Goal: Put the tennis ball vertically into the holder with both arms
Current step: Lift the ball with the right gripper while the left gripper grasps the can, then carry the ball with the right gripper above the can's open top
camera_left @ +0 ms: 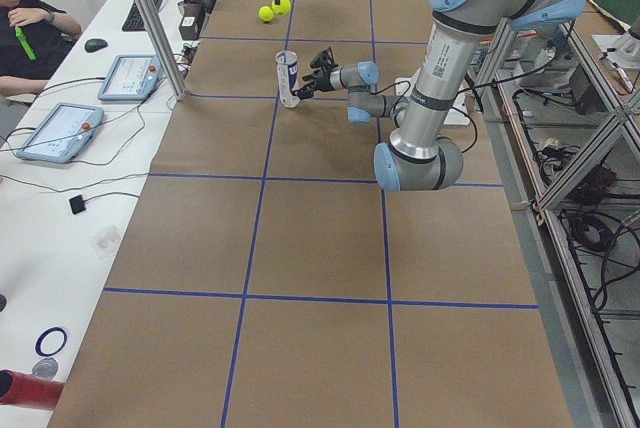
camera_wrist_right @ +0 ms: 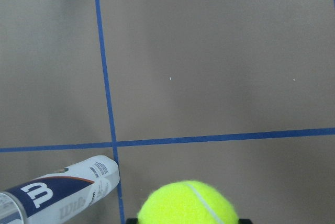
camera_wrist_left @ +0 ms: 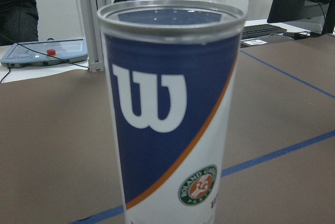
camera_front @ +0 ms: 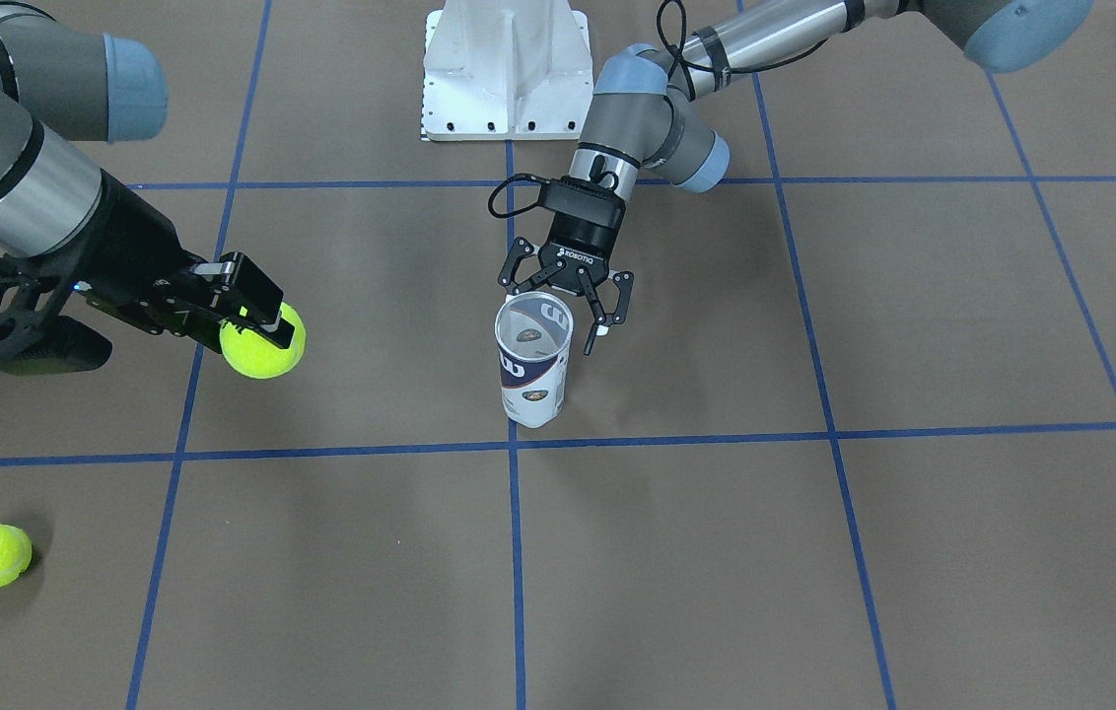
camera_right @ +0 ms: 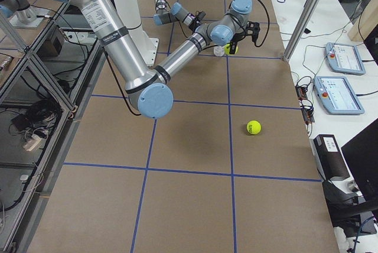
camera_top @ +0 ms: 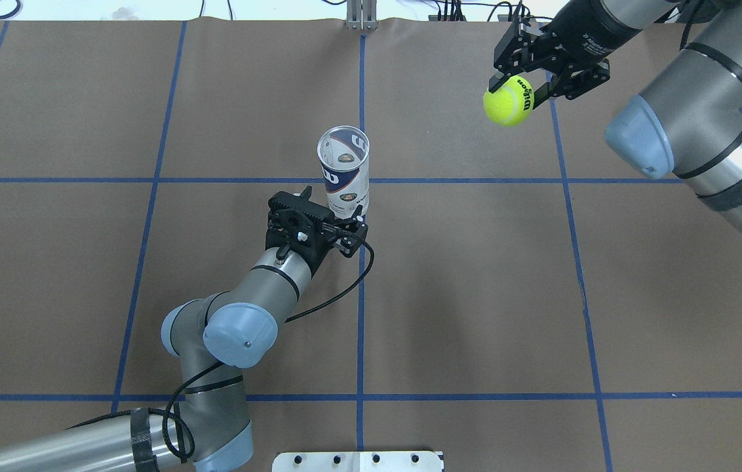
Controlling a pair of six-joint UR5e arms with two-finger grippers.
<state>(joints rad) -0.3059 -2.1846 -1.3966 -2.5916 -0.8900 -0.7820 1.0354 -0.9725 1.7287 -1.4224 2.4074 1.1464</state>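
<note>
White pedestal base (camera_front: 504, 79) on table (camera_front: 913, 552)

The left arm (camera_top: 148, 439) is coming in low over the tabletop (camera_top: 476, 295), folding back at a blue-capped joint and aiming its wrist forward. The left gripper (camera_front: 560, 311) is lying nearly level, with its fingers (camera_front: 620, 294) standing wide apart. The right arm (camera_top: 705, 131) is angling in from the right, raised higher. The right gripper (camera_top: 515, 92) is pointing down, its fingers pinching a tennis ball (camera_top: 507, 105) between them.
</note>
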